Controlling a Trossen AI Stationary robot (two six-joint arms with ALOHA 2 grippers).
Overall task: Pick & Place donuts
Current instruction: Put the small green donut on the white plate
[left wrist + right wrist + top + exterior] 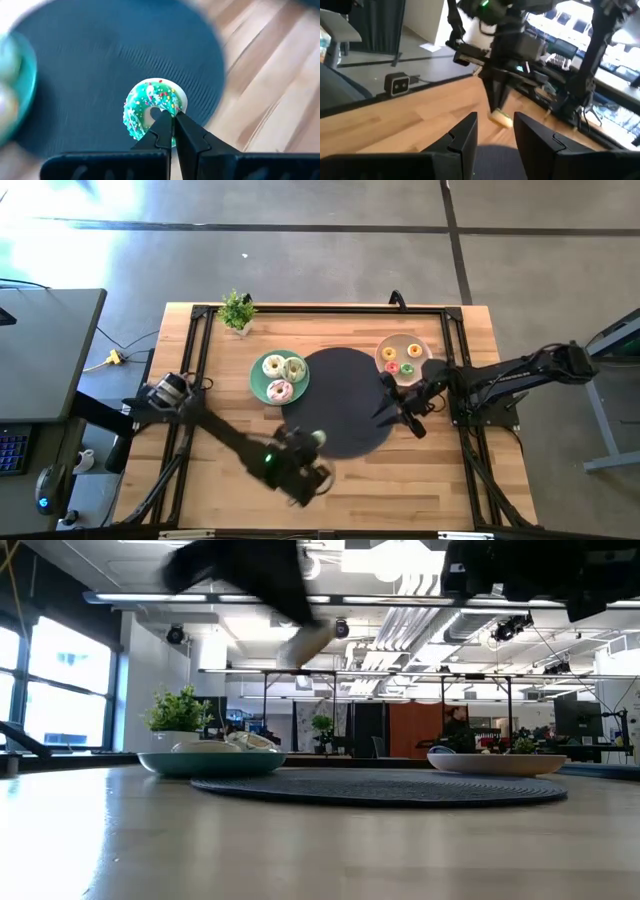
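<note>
One green-iced ring donut with sprinkles point(152, 111) hangs pinched by its rim in the left pincer point(316, 442), lifted over the six o'clock edge of the round dark woven mat point(345, 400) on the wooden tabletop point(440, 480). Three larger donuts point(282, 376) lie on the mint-green plate point(258, 383) at nine o'clock. The right pincer point(392, 412), spread and empty, hovers at three o'clock. No readable writing shows.

Pale wood-grain table point(420, 480), ribbed dark woven mat point(345, 385), and a glossy green-iced donut point(150, 107) with sprinkles.
</note>
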